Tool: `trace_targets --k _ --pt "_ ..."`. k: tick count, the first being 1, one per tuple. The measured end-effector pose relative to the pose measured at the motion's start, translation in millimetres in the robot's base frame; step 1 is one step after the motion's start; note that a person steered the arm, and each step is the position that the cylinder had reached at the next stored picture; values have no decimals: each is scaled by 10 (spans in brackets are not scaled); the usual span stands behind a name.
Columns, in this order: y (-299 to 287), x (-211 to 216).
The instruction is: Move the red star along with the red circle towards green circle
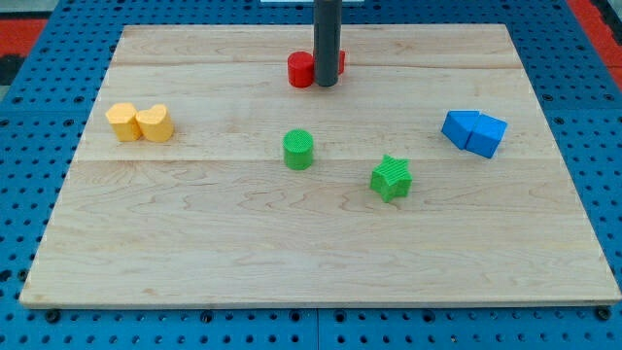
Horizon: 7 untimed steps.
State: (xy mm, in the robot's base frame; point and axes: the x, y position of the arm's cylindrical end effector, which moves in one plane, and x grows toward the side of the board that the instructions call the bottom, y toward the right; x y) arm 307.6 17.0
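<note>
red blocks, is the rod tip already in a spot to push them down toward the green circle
No. My tip sits right at the red blocks near the view's top, the rod hiding part of them. The green circle lies below with bare board between. Which red piece is the star I cannot tell.

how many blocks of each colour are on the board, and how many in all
Red: 2, a red circle and another red block mostly hidden behind the rod, my tip between them
Yellow: 2, touching
Green: 2, the green circle and a green star
Blue: 2, touching
Total: 8 blocks
</note>
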Motion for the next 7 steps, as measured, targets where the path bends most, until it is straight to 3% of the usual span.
trace_targets --k 1,2,3,5,7 --pt "64 -18" --pt "796 -446" --pt "146 -722" --pt "-417 228" --pt "-443 247"
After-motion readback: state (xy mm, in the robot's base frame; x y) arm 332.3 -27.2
